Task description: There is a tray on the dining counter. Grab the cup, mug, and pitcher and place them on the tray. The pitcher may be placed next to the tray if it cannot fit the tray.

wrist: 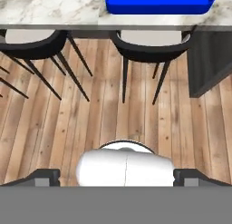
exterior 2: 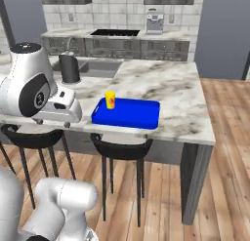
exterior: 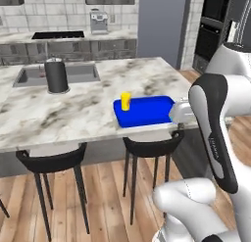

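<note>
No brand or writing can be read on the cup; the only marking there is a red-orange spot on its side.

The cup stands upright inside the blue tray (exterior: pixel 152 113), at its left end, near the corner away from the stools. The tray lies on the marble desk (exterior: pixel 83 108) near its front edge, above a black stool (exterior: pixel 152 145). A second stool (exterior: pixel 51 160) stands further left.

A black canister (exterior: pixel 57 76) stands by the inset sink (exterior: pixel 81 72), well apart from the tray. Behind, a second worktop carries a cooktop (exterior 2: pixel 114 32) and a coffee machine (exterior 2: pixel 155 21).

The tool (wrist: pixel 117 177) hangs in front of the desk edge, over the wooden floor (wrist: pixel 104 123). Its fingertips (wrist: pixel 45 175) sit wide apart with nothing between them.
</note>
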